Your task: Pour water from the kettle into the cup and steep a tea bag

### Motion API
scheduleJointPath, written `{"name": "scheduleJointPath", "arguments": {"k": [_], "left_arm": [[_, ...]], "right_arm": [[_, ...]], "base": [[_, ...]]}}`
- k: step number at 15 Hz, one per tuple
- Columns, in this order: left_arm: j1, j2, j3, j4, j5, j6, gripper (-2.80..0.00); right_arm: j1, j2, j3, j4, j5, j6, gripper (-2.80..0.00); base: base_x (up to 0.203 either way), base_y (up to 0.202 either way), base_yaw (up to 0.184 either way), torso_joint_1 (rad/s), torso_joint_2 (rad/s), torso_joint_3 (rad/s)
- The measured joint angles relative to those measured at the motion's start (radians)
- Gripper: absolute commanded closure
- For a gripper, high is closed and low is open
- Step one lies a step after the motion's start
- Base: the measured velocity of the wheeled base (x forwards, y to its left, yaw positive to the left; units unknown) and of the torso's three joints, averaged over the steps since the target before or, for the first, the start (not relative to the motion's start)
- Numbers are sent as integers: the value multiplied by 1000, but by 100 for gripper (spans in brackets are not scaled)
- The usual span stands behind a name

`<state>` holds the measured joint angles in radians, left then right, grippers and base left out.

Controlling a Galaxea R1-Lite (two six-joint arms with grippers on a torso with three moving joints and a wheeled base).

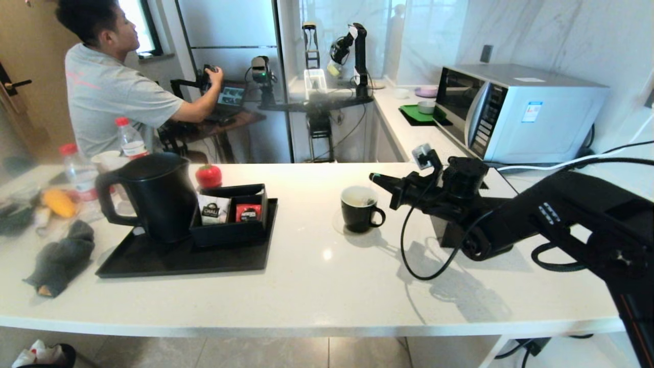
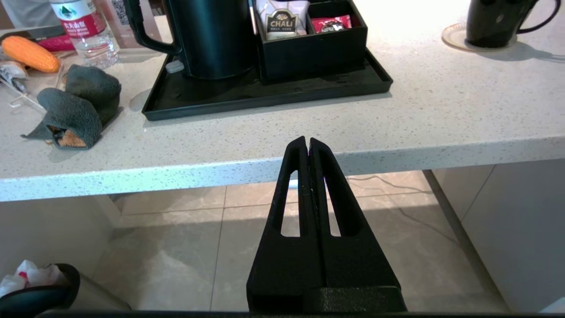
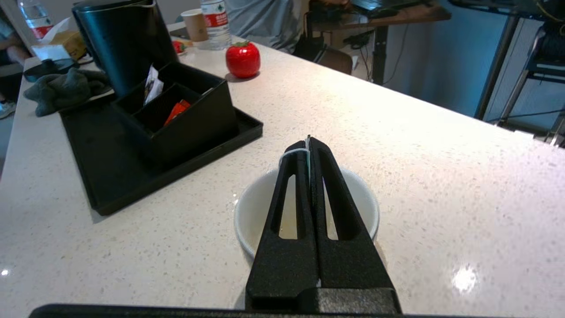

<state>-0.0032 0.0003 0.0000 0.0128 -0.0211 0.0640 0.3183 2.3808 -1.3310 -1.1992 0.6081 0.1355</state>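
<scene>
The right gripper hangs over the cup, its fingers pressed together on a thin white string that loops over one fingertip; in the head view its tip sits just right of and above the cup's rim. The left gripper is parked below the counter's front edge, fingers closed on nothing.

The counter carries everything. The microwave stands far right against the wall. A black tray lies left of centre, and on it the kettle stands upright at the left end, lid on, handle pointing left. Touching its right side is a divided box with a white CHALI packet in one compartment and a red packet in the other. The cup stands well right of the tray, handle to the right, with pale liquid inside. Whether the tea bag itself is in the cup cannot be told.
</scene>
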Motion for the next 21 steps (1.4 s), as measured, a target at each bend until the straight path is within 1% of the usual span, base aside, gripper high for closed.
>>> {"name": "scheduleJointPath", "arguments": {"k": [3,6,12,14,18,21], "left_arm": [[0,0,0,0,0,0,0],[1,0,0,-1,0,0,0],[1,0,0,0,0,0,0],[1,0,0,-1,0,0,0],[0,0,0,-1,0,0,0],[1,0,0,-1,0,0,0]], "right_arm": [[2,-19,20,4,0,1,0],[2,-50,-14,27,2,3,0],[2,-103,-159,140,2,3,0],[2,-116,-179,153,2,3,0],[1,-134,-153,138,1,3,0],[0,-148,-77,94,0,2,0]], "base": [[0,0,0,0,0,0],[0,0,0,0,0,0],[0,0,0,0,0,0],[0,0,0,0,0,0],[0,0,0,0,0,0],[0,0,0,0,0,0]]}}
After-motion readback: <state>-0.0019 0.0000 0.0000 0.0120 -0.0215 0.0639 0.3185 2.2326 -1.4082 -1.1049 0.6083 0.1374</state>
